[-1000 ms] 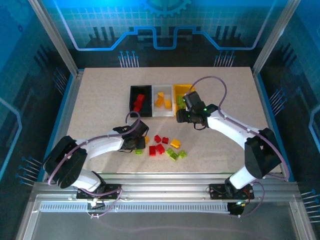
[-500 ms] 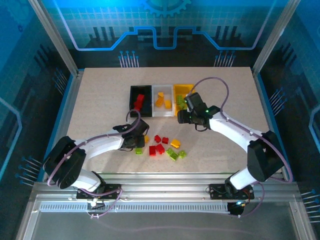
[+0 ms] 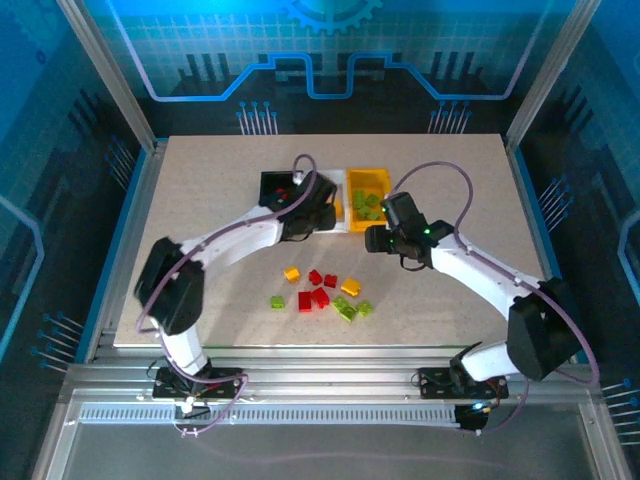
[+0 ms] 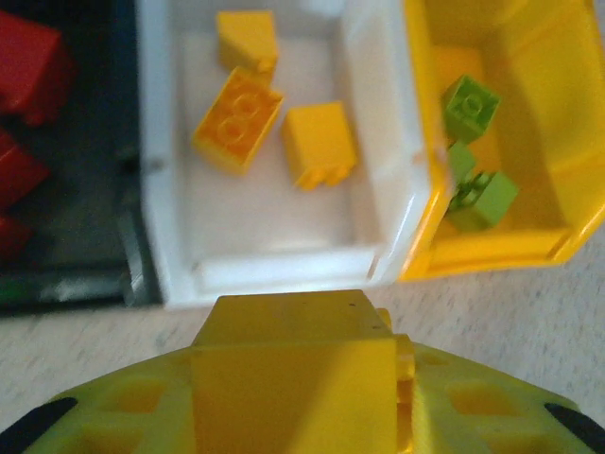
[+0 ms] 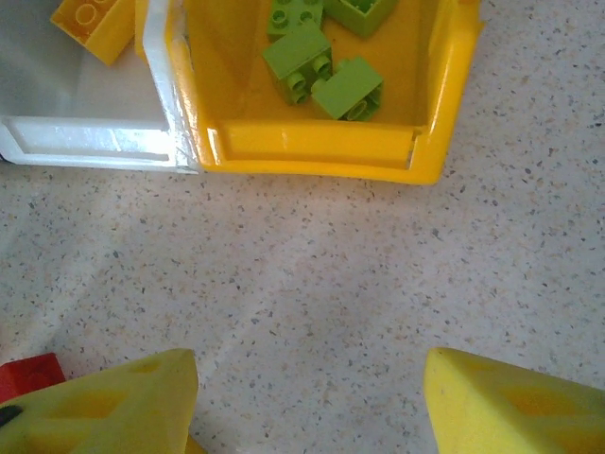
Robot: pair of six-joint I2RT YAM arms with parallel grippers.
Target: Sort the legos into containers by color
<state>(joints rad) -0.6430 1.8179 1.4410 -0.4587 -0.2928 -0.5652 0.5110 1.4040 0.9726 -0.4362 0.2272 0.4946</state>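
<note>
The left fingers (image 4: 113, 411) are clamping a yellow brick (image 4: 293, 378) just before the white bin (image 4: 274, 270), while the right fingers (image 5: 113, 402) are hovering apart over the bench (image 5: 312, 284) near the yellow bin (image 5: 312, 147).

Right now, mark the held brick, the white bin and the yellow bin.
yellow brick (image 4: 293, 369), left wrist view, front face.
white bin (image 4: 284, 270), left wrist view, near rim.
yellow bin (image 5: 321, 144), right wrist view, near wall.
</note>
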